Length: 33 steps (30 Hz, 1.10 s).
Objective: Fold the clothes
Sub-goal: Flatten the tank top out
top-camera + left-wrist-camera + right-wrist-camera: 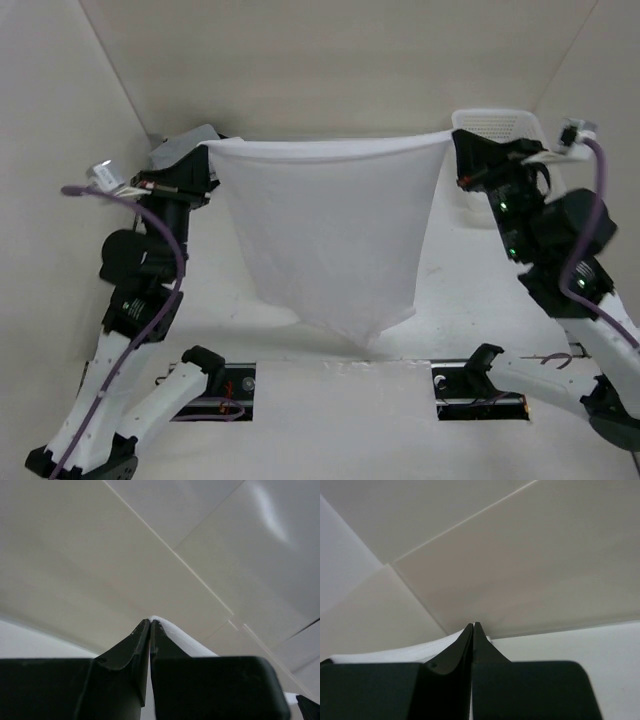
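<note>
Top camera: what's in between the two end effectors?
The white garment fills the gap. Its top edge runs taut from the left end effector to the right end effector, and the rest hangs down. The top view shows it.

Hanging clothes (330, 230) across mid-table; basket (497, 124) behind right end effector (453, 138).

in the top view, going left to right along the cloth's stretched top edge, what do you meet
left gripper → white garment → right gripper → white basket
</note>
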Tool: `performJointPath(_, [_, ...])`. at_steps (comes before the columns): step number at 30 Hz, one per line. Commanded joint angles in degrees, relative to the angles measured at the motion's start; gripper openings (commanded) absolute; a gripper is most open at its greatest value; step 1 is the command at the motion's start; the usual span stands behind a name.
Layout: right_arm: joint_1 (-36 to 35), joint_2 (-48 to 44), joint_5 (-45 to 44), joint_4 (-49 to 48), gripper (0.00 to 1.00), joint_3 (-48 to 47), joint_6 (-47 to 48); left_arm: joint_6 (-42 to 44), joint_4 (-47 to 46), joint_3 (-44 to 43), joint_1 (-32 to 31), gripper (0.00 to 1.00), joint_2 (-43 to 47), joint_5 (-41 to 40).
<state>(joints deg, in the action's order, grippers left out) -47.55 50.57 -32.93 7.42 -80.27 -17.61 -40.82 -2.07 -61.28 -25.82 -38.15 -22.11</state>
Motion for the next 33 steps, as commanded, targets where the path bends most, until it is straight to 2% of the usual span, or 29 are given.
performJointPath(1, [11.08,8.38,14.70,-1.09,0.00,-1.99,-4.17,1.09,-4.34,0.63,2.83,0.01,-9.81,-0.48])
performJointPath(5, [22.79,20.86,25.18,-2.59,0.00,-7.51,-8.93,-3.55,-7.16,-2.34,11.08,0.01,-21.06,4.61])
performJointPath(10, [27.99,33.97,28.79,0.48,0.00,-22.79,-10.08,-6.46,-6.81,-16.29,17.42,0.01,-34.60,12.25])
performJointPath(14, [28.08,38.20,29.15,4.70,0.00,-35.80,-9.38,-6.47,-5.49,-23.88,19.45,0.01,-37.00,14.28])
performJointPath(20, [28.00,37.95,28.71,8.22,0.00,-43.30,-7.71,-6.20,-5.41,-26.88,22.53,0.01,-34.45,15.51])
performJointPath(23, [27.56,35.66,28.53,8.31,0.00,-40.07,-7.53,-5.94,-4.79,-26.09,22.97,0.01,-32.78,15.60])
performJointPath(26, [27.21,30.66,27.83,6.30,0.00,-30.33,-8.06,-5.94,-5.31,-20.57,22.01,0.01,-29.71,14.55])
performJointPath(31, [24.58,18.28,24.76,1.03,0.00,-5.91,-9.64,-6.20,-6.37,-4.59,18.67,0.01,-20.76,12.01])
performJointPath(33, [22.03,11.61,22.83,-1.52,0.00,6.64,-11.65,-6.64,-6.20,5.15,16.65,0.01,-15.05,10.52])
